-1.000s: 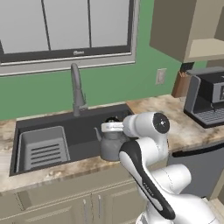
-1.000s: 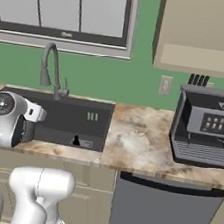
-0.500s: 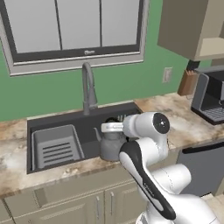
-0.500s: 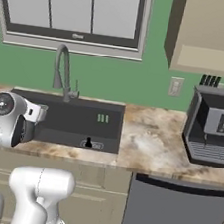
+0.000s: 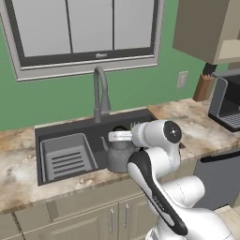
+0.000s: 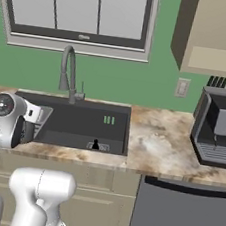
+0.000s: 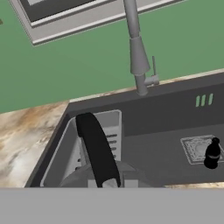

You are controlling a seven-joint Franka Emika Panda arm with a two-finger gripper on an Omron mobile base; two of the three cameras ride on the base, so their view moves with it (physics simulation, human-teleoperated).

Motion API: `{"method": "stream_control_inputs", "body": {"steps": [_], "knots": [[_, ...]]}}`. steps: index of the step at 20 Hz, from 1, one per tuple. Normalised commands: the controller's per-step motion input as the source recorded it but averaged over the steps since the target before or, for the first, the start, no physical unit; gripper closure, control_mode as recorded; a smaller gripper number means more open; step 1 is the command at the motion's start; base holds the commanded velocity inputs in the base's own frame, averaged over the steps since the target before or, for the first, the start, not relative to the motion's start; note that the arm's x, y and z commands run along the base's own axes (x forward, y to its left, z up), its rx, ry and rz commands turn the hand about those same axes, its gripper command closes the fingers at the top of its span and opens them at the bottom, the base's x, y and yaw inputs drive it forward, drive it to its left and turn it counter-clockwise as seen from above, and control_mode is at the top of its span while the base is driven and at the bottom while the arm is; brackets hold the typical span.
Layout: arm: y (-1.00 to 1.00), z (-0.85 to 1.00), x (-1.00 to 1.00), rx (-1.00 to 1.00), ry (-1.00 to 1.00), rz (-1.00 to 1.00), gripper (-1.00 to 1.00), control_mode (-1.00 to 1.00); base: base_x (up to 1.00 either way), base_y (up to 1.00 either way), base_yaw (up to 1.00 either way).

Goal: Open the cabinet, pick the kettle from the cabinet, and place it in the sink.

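The dark grey kettle hangs over the front part of the sink, and my gripper is shut on its arched handle from above. In the hand view the black handle runs up from between my gripper, with the grey kettle body just below it. Behind it lie the ribbed tray insert and the sink floor. The tall faucet stands at the back rim. The beige cabinet hangs at the upper right.
A coffee machine and a knife block stand on the marble counter right of the sink. A small black bottle sits by the drain. Low cabinets and a dishwasher front run below the counter edge.
The whole picture has shifted, so the base has driven left along the counter. The sink now sits nearer the middle of both base views. The kettle stays in my grip.
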Motion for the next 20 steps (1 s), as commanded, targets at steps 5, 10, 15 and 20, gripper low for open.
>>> {"method": "stream_control_inputs", "body": {"steps": [5,10,15,20], "knots": [[0.0,0.0,0.0,0.0,0.0,0.0,1.0,1.0,0.11,0.18,0.0],[0.0,0.0,0.0,0.0,0.0,0.0,1.0,1.0,0.3,0.19,0.0],[0.0,0.0,0.0,0.0,0.0,0.0,1.0,1.0,0.29,0.22,0.0],[0.0,0.0,0.0,0.0,0.0,0.0,1.0,1.0,0.18,0.17,0.0]]}}
